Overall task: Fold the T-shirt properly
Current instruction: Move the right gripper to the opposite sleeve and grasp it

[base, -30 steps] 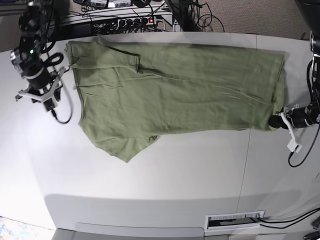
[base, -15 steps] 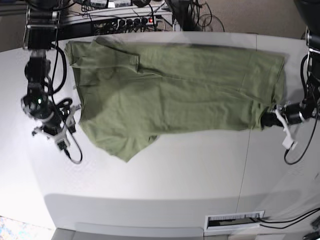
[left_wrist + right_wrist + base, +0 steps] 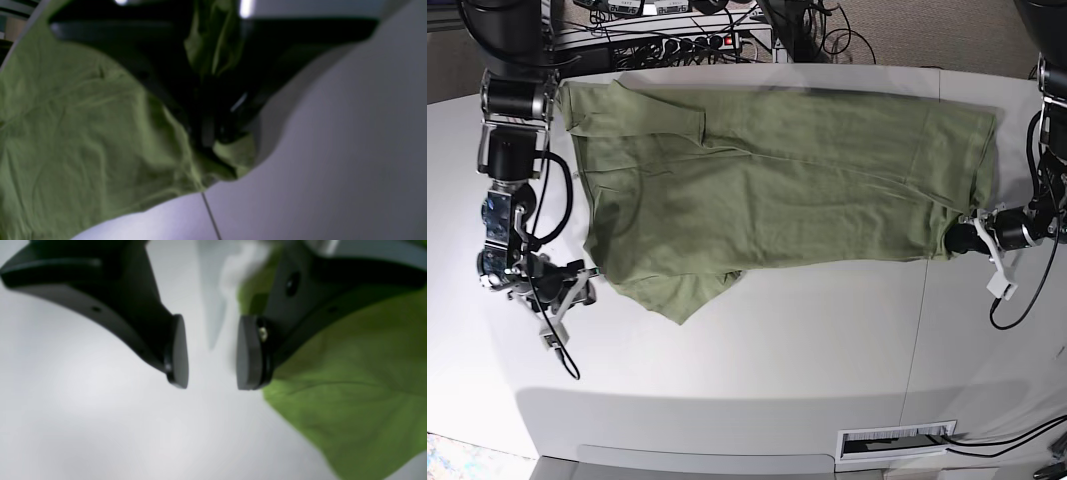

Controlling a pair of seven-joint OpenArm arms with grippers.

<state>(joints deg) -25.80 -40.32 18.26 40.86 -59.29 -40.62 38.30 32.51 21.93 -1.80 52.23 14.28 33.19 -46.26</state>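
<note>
The sage-green T-shirt point(image 3: 777, 190) lies spread flat across the white table point(image 3: 777, 340), one short sleeve point(image 3: 682, 290) pointing toward the front edge. At the shirt's right end my left gripper point(image 3: 957, 243) is shut on the hem corner, and the left wrist view shows its dark jaws pinching a bunch of green fabric point(image 3: 233, 153). My right gripper point(image 3: 587, 280) hovers low at the shirt's left edge, just beside that sleeve. It is open point(image 3: 211, 353), with only bare table between its pads point(image 3: 176, 350), and the T-shirt point(image 3: 350, 390) lies right beside one of them.
Cables and a power strip point(image 3: 677, 45) run along the table's back edge. A seam point(image 3: 917, 300) crosses the table near its right end. A labelled slot point(image 3: 897, 440) sits at the front edge. The right arm's cable point(image 3: 562, 350) loops over the table.
My right arm has travelled from the back left down along the shirt's left edge to the sleeve, and its jaws have widened. The left gripper has drawn the hem corner slightly inward.
</note>
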